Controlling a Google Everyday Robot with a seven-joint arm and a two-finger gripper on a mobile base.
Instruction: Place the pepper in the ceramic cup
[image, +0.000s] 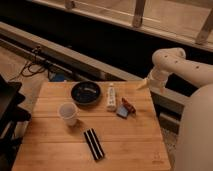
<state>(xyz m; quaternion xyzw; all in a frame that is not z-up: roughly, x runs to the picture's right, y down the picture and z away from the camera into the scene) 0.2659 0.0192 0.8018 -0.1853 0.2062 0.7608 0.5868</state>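
Gripper (143, 84) hovers well right of and beyond the ceramic cup (68, 113); we cannot tell its state. We see the pepper (129, 105) lying right of the cup, well apart and untouched. We judge nothing done yet.

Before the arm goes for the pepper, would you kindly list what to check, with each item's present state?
1. Pepper visible on table: ok.
2. Pepper clear of block: cannot tell; they lie close together.
3. Cup upright, mouth unobstructed: ok.
4. Gripper above pepper: not ok; it is by the table's far right edge.
5. Low path to cup: not ok; tube and block lie between.
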